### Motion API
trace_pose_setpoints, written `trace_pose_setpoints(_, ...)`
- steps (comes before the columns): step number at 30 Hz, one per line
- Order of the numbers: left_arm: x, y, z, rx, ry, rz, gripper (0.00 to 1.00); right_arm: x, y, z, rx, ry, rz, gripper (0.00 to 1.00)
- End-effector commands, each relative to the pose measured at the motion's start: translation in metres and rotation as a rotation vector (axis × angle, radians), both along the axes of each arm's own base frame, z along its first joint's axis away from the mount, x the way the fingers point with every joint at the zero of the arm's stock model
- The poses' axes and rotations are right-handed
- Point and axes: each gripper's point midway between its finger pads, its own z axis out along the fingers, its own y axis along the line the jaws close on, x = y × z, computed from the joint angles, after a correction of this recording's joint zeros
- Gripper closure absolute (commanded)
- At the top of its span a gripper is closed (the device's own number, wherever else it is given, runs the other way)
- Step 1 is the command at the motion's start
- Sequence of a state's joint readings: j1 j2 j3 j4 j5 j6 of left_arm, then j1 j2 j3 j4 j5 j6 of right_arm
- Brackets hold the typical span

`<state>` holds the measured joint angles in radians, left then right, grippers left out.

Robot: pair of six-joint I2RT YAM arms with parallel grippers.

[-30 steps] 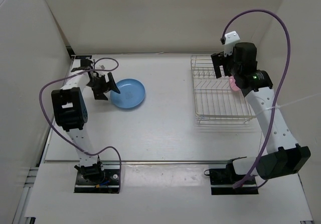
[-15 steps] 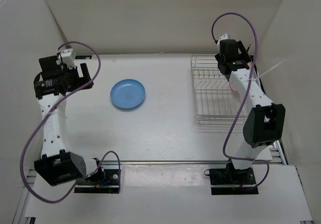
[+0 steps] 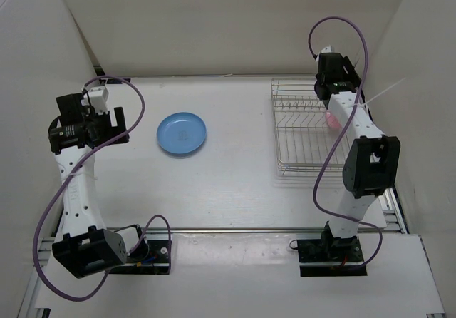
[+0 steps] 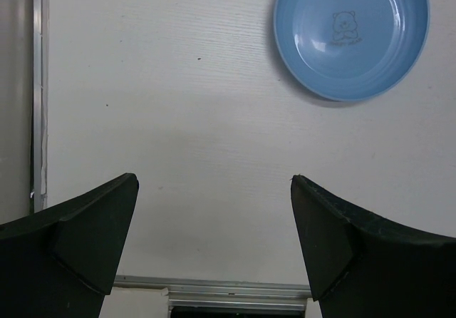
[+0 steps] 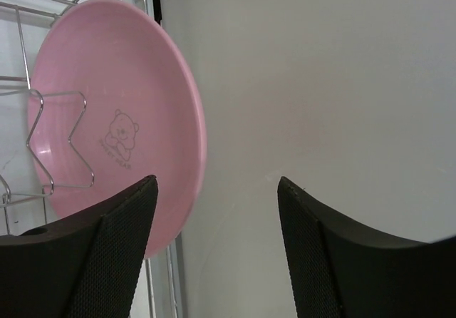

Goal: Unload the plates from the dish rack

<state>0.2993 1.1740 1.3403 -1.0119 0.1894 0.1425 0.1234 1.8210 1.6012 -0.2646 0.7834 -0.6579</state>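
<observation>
1. Left gripper (image 4: 214, 241) hung wide open over the table (image 4: 178, 118), blue plate (image 4: 352, 36) flat just ahead.
2. Right gripper (image 5: 217, 250) was open too, right at the pink plate (image 5: 107, 111), which stood upright in the rack (image 3: 306, 140).

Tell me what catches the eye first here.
A blue plate lies flat on the table, left of centre, with the left jaws open and well clear of it. A pink plate stands upright on the rack's right side, its rim seen between the open right jaws.
</observation>
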Motion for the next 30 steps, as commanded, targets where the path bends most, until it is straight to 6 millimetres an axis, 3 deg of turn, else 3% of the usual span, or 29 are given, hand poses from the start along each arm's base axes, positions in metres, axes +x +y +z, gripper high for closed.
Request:
trace_pose_setpoints(1, -0.003, 0.002, 0.006, 0.02, -0.029, 0.0, 0.0, 0.006, -0.005, 0.012, 0.005, -0.057, -0.024, 0.28)
trace_pose_setpoints(11, 0.002, 0.001, 0.004, -0.037, -0.033, -0.011, 0.0, 0.012, -0.014, -0.016, 0.013, -0.013, -0.052, 0.41)
trace_pose_setpoints(16, 0.004, -0.002, 0.002, -0.049, -0.037, -0.024, 0.0, 0.011, -0.019, -0.016, 0.013, -0.013, -0.061, 0.49)
trace_pose_setpoints(24, 0.006, -0.008, -0.006, -0.086, -0.025, -0.04, 0.0, 0.008, -0.022, -0.014, -0.003, -0.015, -0.087, 0.72)
trace_pose_setpoints(30, 0.005, -0.012, -0.003, -0.099, -0.03, -0.054, 0.0, 0.011, -0.024, -0.018, -0.015, -0.001, -0.091, 0.72)
